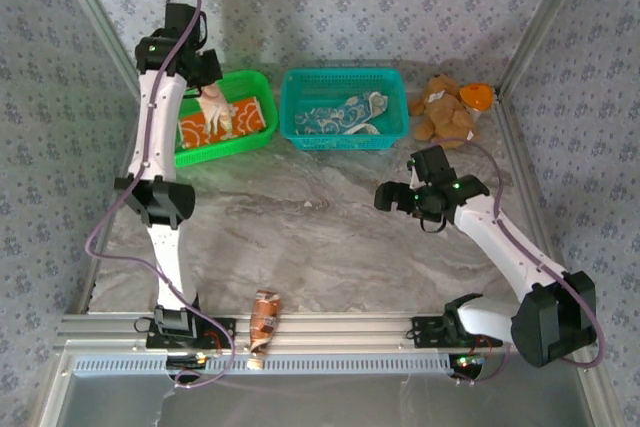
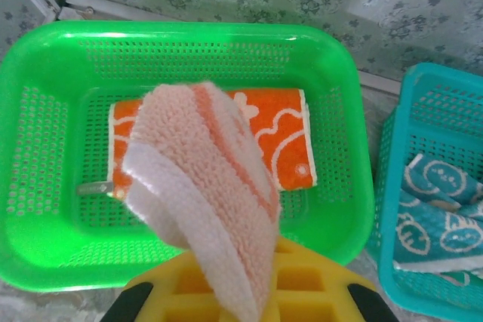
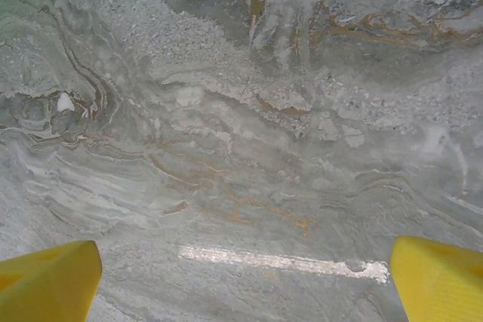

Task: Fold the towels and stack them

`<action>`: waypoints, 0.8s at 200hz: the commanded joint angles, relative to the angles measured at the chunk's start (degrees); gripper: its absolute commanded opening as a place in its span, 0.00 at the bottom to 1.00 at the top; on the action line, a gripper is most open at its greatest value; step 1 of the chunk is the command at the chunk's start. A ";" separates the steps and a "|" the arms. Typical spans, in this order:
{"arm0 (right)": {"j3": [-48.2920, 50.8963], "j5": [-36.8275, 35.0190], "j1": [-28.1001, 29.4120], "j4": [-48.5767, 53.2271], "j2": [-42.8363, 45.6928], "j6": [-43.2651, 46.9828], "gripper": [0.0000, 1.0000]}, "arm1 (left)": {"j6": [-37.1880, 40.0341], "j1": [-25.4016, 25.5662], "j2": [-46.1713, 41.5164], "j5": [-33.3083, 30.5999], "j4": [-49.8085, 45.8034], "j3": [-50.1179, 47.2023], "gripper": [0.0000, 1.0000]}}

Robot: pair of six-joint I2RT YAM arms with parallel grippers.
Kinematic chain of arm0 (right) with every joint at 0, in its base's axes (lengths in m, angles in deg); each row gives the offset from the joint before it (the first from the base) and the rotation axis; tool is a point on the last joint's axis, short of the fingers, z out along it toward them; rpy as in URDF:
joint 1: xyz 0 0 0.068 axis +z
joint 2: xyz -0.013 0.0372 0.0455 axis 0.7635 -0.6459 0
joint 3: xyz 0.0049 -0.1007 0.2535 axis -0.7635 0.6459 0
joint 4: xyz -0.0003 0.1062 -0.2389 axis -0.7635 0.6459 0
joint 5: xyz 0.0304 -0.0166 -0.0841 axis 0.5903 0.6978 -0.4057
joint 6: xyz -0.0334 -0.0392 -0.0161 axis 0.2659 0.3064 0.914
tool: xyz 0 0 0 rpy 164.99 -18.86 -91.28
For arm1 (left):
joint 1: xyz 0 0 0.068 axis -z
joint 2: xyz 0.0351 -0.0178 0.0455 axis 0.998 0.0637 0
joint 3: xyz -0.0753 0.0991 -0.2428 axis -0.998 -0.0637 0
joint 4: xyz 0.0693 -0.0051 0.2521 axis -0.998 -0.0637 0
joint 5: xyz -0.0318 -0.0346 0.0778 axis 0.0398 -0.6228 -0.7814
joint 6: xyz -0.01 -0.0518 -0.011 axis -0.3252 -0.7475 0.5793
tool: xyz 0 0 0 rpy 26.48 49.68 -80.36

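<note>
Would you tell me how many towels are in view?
3: orange towel flat in the green basket, peach towel held by the left gripper above it, teal towel in the teal basket; more may hide beneath.

We see the peach towel [image 2: 204,186] hanging bunched above the green basket [image 2: 45,148], where the orange towel [image 2: 279,137] lies folded flat; the teal towel [image 2: 438,220] lies crumpled in the teal basket [image 2: 426,99].
</note>
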 commanded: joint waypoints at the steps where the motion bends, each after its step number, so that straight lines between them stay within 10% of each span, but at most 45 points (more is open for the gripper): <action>1: -2.37 -1.38 -0.76 3.84 -0.96 1.22 1.00 | 0.02 0.07 3.13 4.70 1.87 3.89 0.00; 160: -1.55 0.43 -5.60 5.77 -3.61 3.20 1.00 | -12.00 4.04 13.53 21.07 18.01 7.06 0.00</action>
